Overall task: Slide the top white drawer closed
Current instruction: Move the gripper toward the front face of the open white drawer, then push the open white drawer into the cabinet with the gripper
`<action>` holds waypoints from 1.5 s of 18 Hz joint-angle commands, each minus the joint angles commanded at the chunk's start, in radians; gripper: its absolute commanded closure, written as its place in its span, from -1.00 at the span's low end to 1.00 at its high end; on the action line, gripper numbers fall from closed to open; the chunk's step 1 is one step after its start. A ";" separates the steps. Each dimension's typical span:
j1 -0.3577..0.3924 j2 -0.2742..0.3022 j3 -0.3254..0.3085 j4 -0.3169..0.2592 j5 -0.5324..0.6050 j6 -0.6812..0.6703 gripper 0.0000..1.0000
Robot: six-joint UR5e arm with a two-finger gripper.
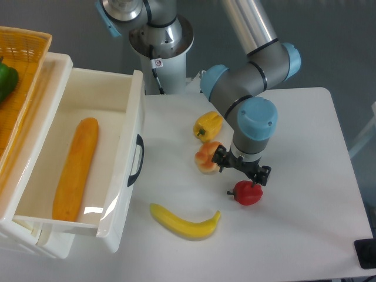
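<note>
The top white drawer of the white cabinet is pulled far out to the right, its black arched handle facing the table. A long orange vegetable lies inside it. The lower drawer is hidden beneath it. My gripper hangs over the table well to the right of the drawer, pointing down just above a red pepper and next to a peach-coloured bread roll. Its black body shows under the wrist, and the fingers are spread wide apart, so it is open. It holds nothing that I can see.
A yellow pepper lies behind the gripper and a banana lies in front of the drawer's right corner. An orange wicker basket with a green pepper sits on top of the cabinet at the far left. The arm's base stands at the back.
</note>
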 joint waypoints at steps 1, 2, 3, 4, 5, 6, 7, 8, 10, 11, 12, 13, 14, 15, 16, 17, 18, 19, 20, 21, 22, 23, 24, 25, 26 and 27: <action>-0.011 0.009 0.000 -0.023 0.000 -0.014 -0.30; -0.021 0.018 0.000 -0.041 -0.005 -0.028 -0.02; -0.038 0.020 0.000 -0.045 -0.017 -0.055 0.34; -0.057 0.022 0.001 -0.045 -0.023 -0.089 0.75; -0.078 0.022 0.006 -0.045 -0.023 -0.115 1.00; -0.103 0.020 0.008 -0.043 -0.025 -0.127 1.00; -0.115 0.022 0.009 -0.048 -0.031 -0.129 1.00; -0.124 0.022 0.006 -0.072 -0.064 -0.135 1.00; -0.123 0.041 0.017 -0.231 -0.161 -0.138 1.00; -0.118 0.051 0.037 -0.294 -0.213 -0.138 1.00; -0.114 0.054 0.049 -0.337 -0.265 -0.140 1.00; -0.112 0.057 0.058 -0.366 -0.300 -0.140 1.00; -0.112 0.066 0.061 -0.388 -0.323 -0.140 1.00; -0.111 0.074 0.061 -0.400 -0.343 -0.140 1.00; -0.107 0.075 0.061 -0.410 -0.362 -0.140 1.00; -0.106 0.075 0.061 -0.417 -0.376 -0.140 1.00; -0.104 0.080 0.061 -0.419 -0.388 -0.140 1.00; -0.104 0.092 0.061 -0.422 -0.403 -0.140 1.00; -0.101 0.098 0.061 -0.425 -0.420 -0.140 1.00; -0.101 0.101 0.061 -0.425 -0.436 -0.141 1.00; -0.101 0.103 0.061 -0.427 -0.448 -0.141 1.00; -0.095 0.104 0.061 -0.427 -0.459 -0.141 1.00; -0.092 0.107 0.061 -0.430 -0.465 -0.140 1.00; -0.091 0.115 0.061 -0.431 -0.469 -0.141 1.00; -0.091 0.117 0.061 -0.433 -0.471 -0.140 1.00; -0.091 0.118 0.061 -0.433 -0.477 -0.140 1.00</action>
